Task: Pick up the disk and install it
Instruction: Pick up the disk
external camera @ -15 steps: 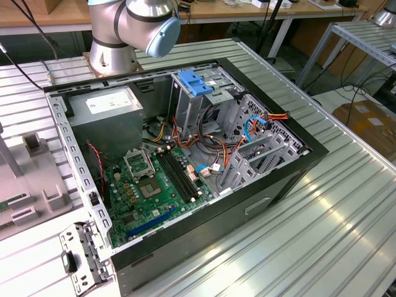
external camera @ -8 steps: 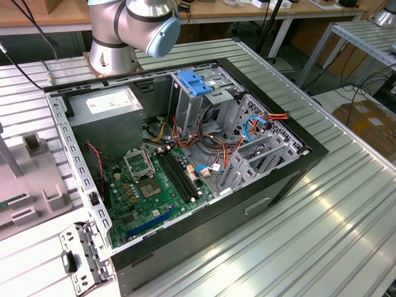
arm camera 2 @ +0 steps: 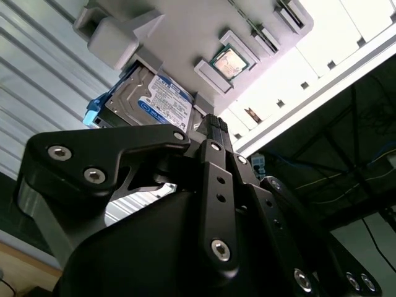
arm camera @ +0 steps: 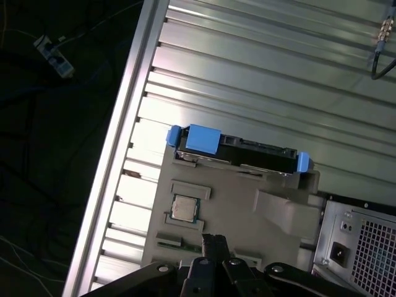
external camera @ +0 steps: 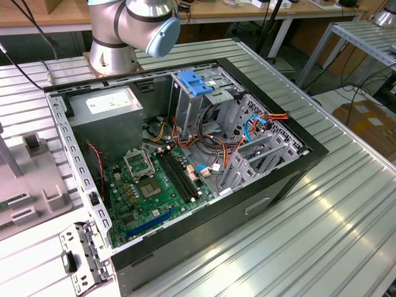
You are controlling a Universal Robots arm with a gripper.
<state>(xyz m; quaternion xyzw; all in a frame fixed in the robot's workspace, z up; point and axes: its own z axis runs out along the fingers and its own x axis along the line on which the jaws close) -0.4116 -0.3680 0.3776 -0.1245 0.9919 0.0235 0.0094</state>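
Observation:
The disk [arm camera 2: 154, 96] is a silver-grey drive with a white and blue label. It stands on its edge in a slot of a grey holder plate [arm camera 2: 179, 37]. In the first wrist view the disk [arm camera: 253, 151] shows edge-on, with blue side rails [arm camera: 201, 139] at its ends. My gripper [arm camera: 213, 242] hangs over the holder plate [arm camera: 235, 204], close to a small square chip [arm camera: 184, 208] and a short way from the disk. In both wrist views its two fingertips [arm camera 2: 214, 127] lie pressed together with nothing between them.
An open computer case [external camera: 309, 154] lies on the ribbed metal table, with a grey power supply [external camera: 105, 111], a motherboard [external camera: 148, 185] and a drive cage topped by a blue latch [external camera: 195, 83]. The case's rear corner [arm camera: 362, 247] sits beside the holder. The table edge [arm camera: 133, 99] borders dark floor.

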